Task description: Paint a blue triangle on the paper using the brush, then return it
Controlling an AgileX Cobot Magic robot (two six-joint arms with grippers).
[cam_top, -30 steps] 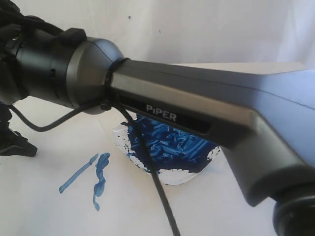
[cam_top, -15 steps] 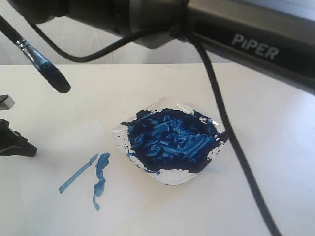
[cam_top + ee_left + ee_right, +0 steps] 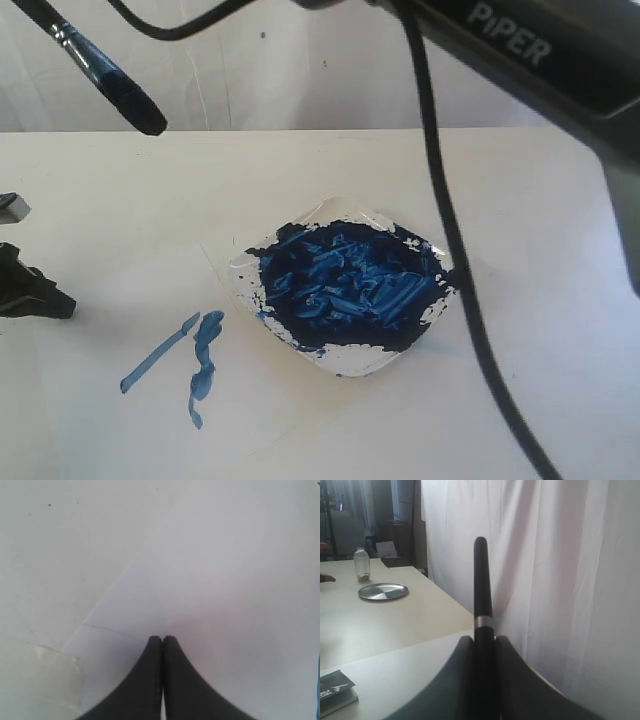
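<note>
High at the back left, the brush (image 3: 100, 72) hangs slanted in the air, its blue-loaded tip (image 3: 143, 114) pointing down to the right. My right gripper (image 3: 484, 642) is shut on its black handle, with the brush (image 3: 480, 580) sticking straight out past the fingers. The blue triangle (image 3: 195, 360) shows as two streaky strokes on the paper (image 3: 110, 300), left of the dish. My left gripper (image 3: 45, 298) rests low at the left edge. In its own view the left gripper (image 3: 162, 638) is shut and empty over the paper (image 3: 215, 580).
A clear square dish (image 3: 345, 360) smeared with dark blue paint sits mid-table. The right arm (image 3: 560, 60) spans the top right and its black cable (image 3: 452, 250) hangs across the dish's right side. A metal plate (image 3: 383, 591), a bottle (image 3: 362, 565) and a book (image 3: 335, 690) lie beyond.
The right arm has risen from in front of the camera to the top of the view, uncovering the dish. The brush has gone up and slightly right with it.
</note>
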